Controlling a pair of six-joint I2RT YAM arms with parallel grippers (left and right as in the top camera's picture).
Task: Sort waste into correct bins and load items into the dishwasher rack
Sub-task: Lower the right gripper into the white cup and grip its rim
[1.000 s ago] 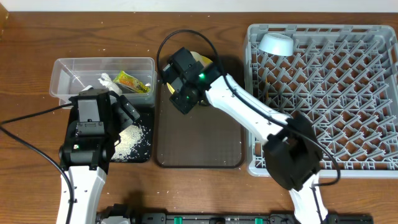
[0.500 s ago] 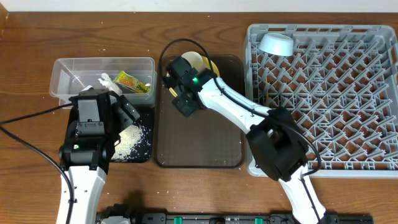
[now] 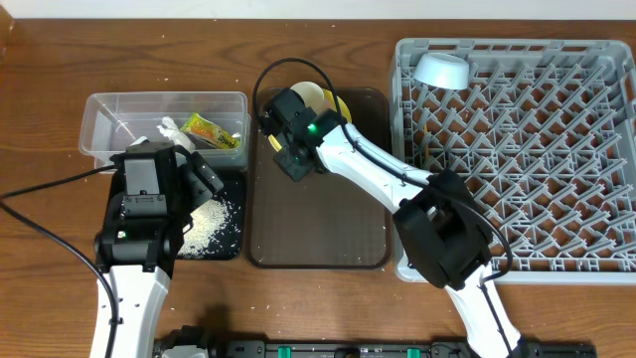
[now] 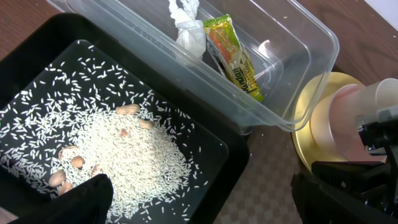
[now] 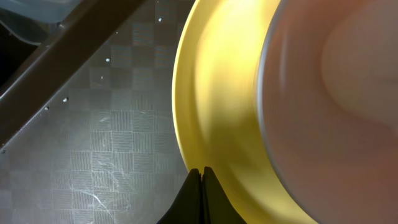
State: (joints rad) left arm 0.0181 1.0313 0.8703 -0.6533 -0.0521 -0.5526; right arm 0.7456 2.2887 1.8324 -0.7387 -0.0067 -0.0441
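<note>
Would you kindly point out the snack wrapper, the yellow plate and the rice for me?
snack wrapper (image 4: pixel 234 58): left wrist view, middle of the packet.
yellow plate (image 5: pixel 216 106): right wrist view, its broad rim.
rice (image 4: pixel 123 160): left wrist view, centre of the heap.

Brown wood-grain tabletop (image 3: pixel 60 288) under even light, a pale strip (image 3: pixel 298 4) along its far edge.
</note>
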